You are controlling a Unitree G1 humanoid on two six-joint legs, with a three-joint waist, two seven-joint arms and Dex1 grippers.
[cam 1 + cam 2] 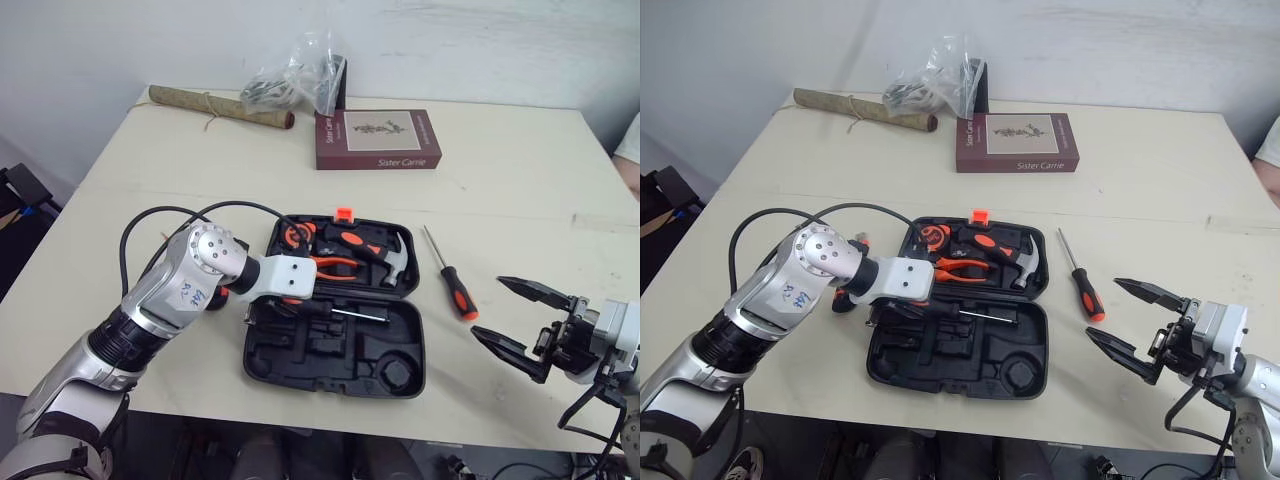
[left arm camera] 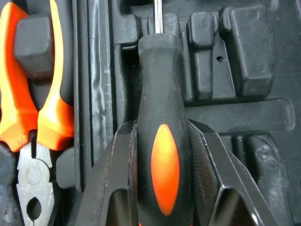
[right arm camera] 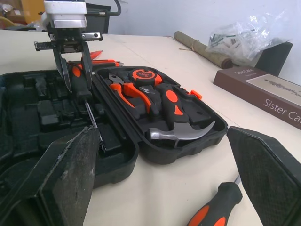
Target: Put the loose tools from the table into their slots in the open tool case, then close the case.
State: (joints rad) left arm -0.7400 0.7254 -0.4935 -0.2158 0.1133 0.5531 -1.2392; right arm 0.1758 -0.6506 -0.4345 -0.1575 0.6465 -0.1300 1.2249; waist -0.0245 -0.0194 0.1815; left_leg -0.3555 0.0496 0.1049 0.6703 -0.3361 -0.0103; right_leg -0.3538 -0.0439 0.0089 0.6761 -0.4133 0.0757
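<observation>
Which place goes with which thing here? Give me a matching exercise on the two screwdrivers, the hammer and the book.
Things: 1 held screwdriver; 2 loose screwdriver; 3 hammer; 4 book.
Places: A on the table, right of the tool case; B seated in the case's far half; C in the left claw, over the case's near half; D near the table's far edge.
Pairs: 1-C, 2-A, 3-B, 4-D.

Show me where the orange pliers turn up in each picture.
Left eye view: pliers in the case's far half, beside the hammer.
Right eye view: same place.
Left wrist view: pliers beside the gripped screwdriver.
Right wrist view: pliers between screwdriver and hammer.
Shared landmark: the screwdriver in the left hand.
</observation>
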